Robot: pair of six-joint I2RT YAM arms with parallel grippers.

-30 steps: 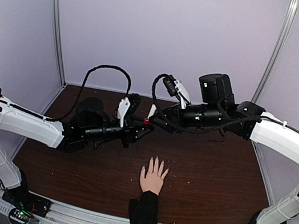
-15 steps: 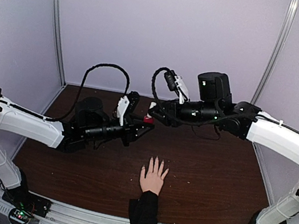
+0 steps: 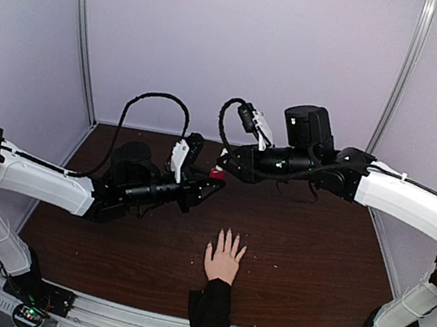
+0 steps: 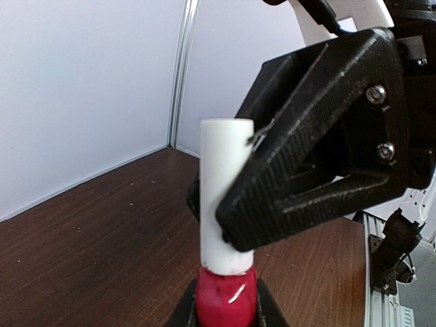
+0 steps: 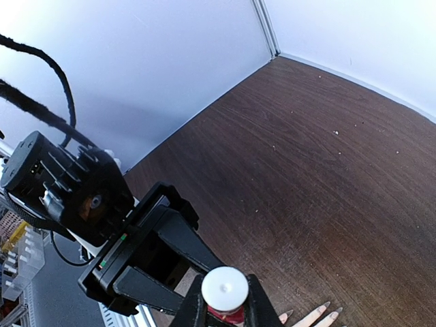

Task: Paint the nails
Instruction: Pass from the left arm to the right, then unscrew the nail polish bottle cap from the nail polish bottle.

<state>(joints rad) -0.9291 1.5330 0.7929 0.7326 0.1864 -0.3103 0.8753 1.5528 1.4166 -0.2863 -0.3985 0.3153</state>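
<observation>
A pale hand (image 3: 223, 259) in a black sleeve lies flat on the brown table near the front, fingers pointing away. Its nails (image 3: 228, 234) are too small to judge there. In the right wrist view the fingertips' nails (image 5: 326, 305) look bare. Above and behind the hand, my left gripper (image 3: 212, 181) is shut on a small red bottle (image 4: 227, 298). The bottle's white cap (image 4: 219, 184) stands upright, and my right gripper (image 5: 225, 300) is shut on that cap (image 5: 225, 287) from the right. Both grippers meet in mid-air at the centre.
The dark wooden table (image 3: 314, 248) is walled by pale panels with metal posts (image 3: 85, 30) at the back corners. A black cable loop (image 3: 157, 102) arches over the left arm. A metal rail (image 3: 132, 318) runs along the near edge.
My right gripper moved left onto the white cap and closed on it. The left gripper and the bottle stayed put, and the hand did not move.
</observation>
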